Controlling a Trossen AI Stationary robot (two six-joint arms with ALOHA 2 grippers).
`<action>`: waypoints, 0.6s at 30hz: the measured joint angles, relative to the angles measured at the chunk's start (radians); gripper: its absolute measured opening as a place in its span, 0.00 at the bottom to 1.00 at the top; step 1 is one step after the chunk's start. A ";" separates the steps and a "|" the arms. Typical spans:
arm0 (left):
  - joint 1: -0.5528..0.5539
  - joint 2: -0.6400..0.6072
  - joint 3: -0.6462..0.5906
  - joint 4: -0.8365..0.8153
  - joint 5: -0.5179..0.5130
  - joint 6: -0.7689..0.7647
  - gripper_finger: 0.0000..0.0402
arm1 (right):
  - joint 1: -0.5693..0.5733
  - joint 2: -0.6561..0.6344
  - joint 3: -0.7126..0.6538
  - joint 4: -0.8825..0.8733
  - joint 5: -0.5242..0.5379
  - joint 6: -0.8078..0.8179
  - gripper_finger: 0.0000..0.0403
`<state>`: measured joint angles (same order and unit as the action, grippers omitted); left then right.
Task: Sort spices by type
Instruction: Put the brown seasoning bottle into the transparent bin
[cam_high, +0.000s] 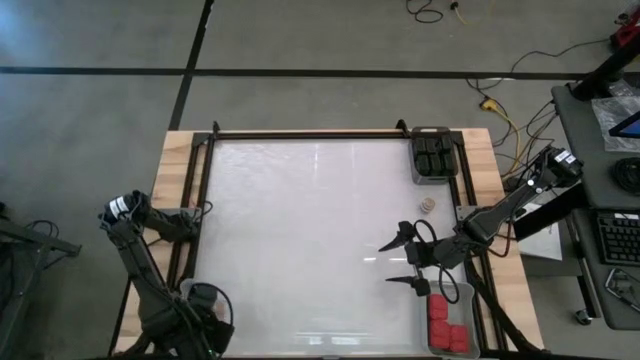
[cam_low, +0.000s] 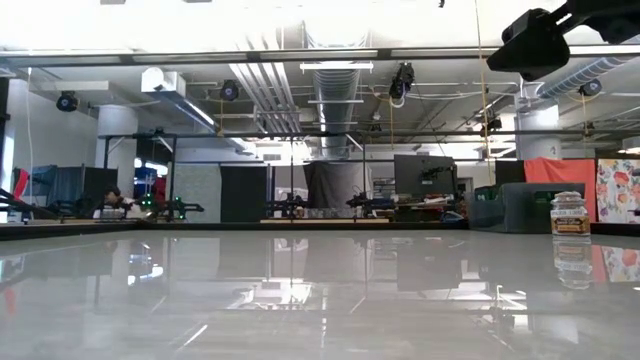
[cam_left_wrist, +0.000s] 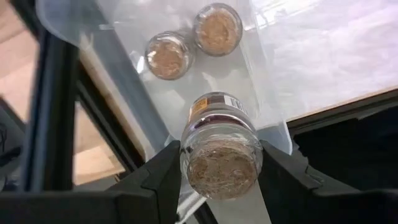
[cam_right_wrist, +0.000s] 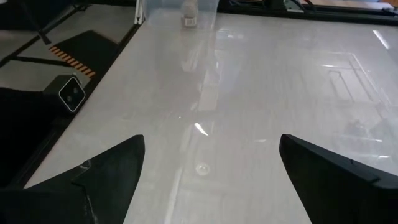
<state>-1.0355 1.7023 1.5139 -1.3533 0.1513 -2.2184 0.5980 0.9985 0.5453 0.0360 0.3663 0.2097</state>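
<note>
My left gripper (cam_high: 205, 300) hangs at the table's near left corner, pointing down, shut on a round tan-lidded spice jar (cam_left_wrist: 221, 146) above a clear bin (cam_left_wrist: 109, 31). Two like jars (cam_left_wrist: 168, 55) (cam_left_wrist: 217, 28) stand upright in that bin. Another tan-lidded jar (cam_high: 428, 204) (cam_low: 568, 212) stands upright on the white table toward the right. Black blocks (cam_high: 433, 155) fill a bin at the far right, red ones (cam_high: 445, 325) a bin at the near right. My right gripper (cam_high: 400, 262) (cam_right_wrist: 211, 168) hovers open beside the red bin, nothing between its fingers. My left gripper pinches the jar's glass wall just below its tan top (cam_left_wrist: 186, 155) between its two fingers, one finger (cam_left_wrist: 165, 177) on each side. The fingers come from above, pointing down. The jar hangs about upright, top up, clear above the bin's near end.
Dark rails (cam_high: 300, 133) frame the white table top (cam_high: 300, 230), with wooden boards outside them. The middle of the table is bare. A desk with a keyboard (cam_high: 620, 235) and cables stand off the right side.
</note>
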 joint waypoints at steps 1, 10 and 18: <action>0.000 0.000 -0.014 0.019 0.000 0.009 0.39 | 0.000 0.000 0.000 0.000 0.000 0.001 0.91; -0.002 -0.024 -0.162 0.212 0.019 -0.062 0.39 | 0.000 0.000 0.000 0.000 0.000 0.016 0.91; -0.002 -0.029 -0.264 0.294 0.020 -0.052 0.40 | 0.000 0.000 0.000 0.000 0.000 0.018 0.91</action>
<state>-1.0370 1.6730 1.2495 -1.0590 0.1715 -2.2707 0.5980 0.9985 0.5453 0.0360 0.3664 0.2276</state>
